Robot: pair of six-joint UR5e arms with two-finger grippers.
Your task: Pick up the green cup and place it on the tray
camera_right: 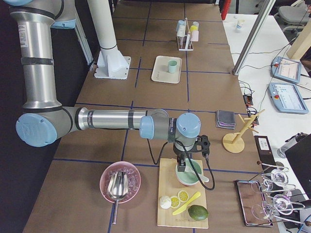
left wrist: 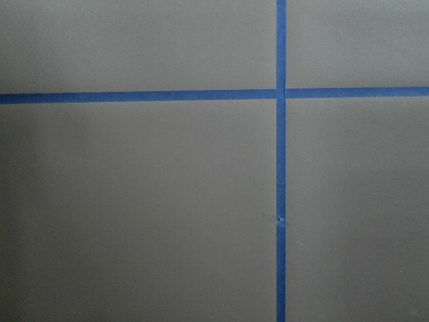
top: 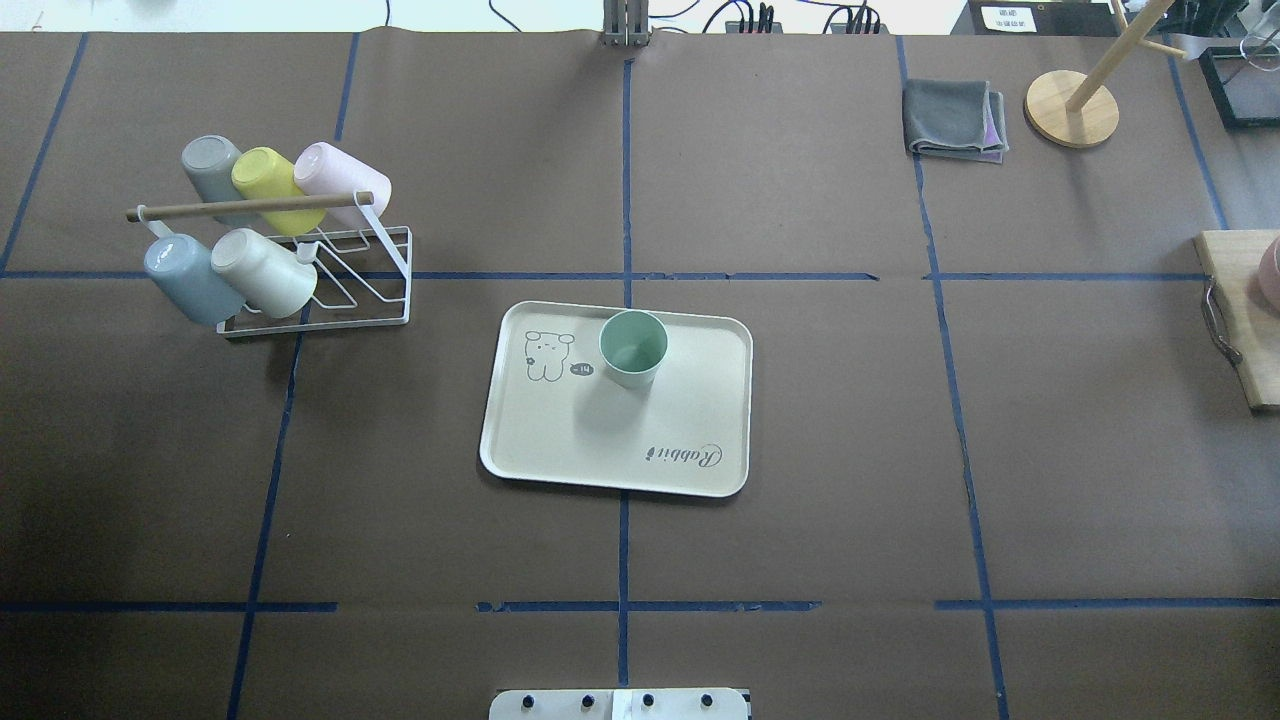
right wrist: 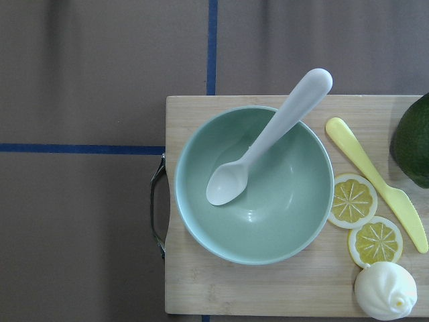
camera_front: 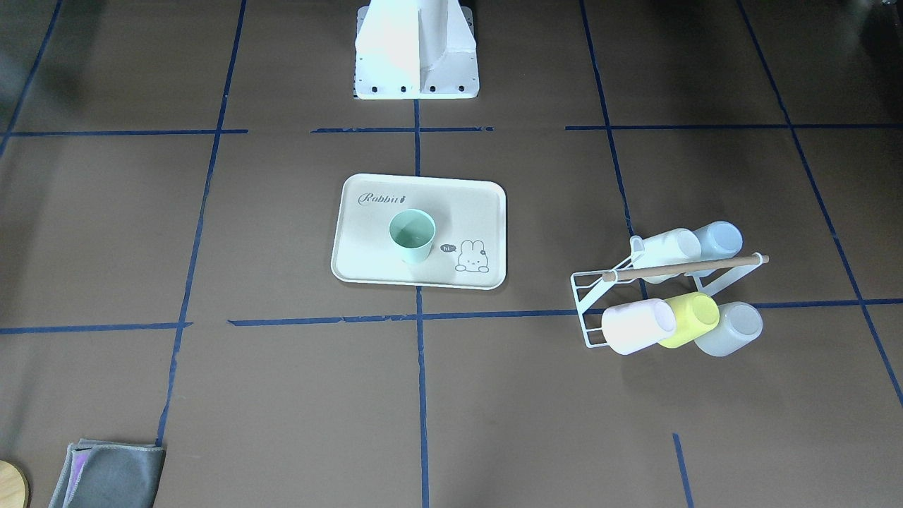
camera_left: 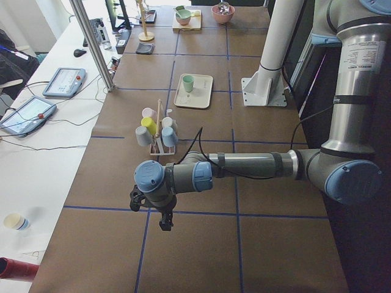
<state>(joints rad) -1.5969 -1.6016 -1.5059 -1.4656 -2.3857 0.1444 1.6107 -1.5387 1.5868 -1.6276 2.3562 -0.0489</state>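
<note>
The cup (camera_front: pixel 412 236) stands upright, mouth up, on the tray (camera_front: pixel 367 271), so the job looks done. Left gripper (camera_left: pixel 164 221) and right gripper (camera_right: pixel 186 166) hang well away at opposite ends of the table (top: pixel 850 450), neither plainly nearer; both are open

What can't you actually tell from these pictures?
Left arm: its jaws show only in the left side view, small and dark; open, but hard to make out.
Right arm: its jaws only in the right side view, dark against the green bowl; open too, and as hard to make out.
Wooden board: cut off by the overhead view's right edge.
</note>
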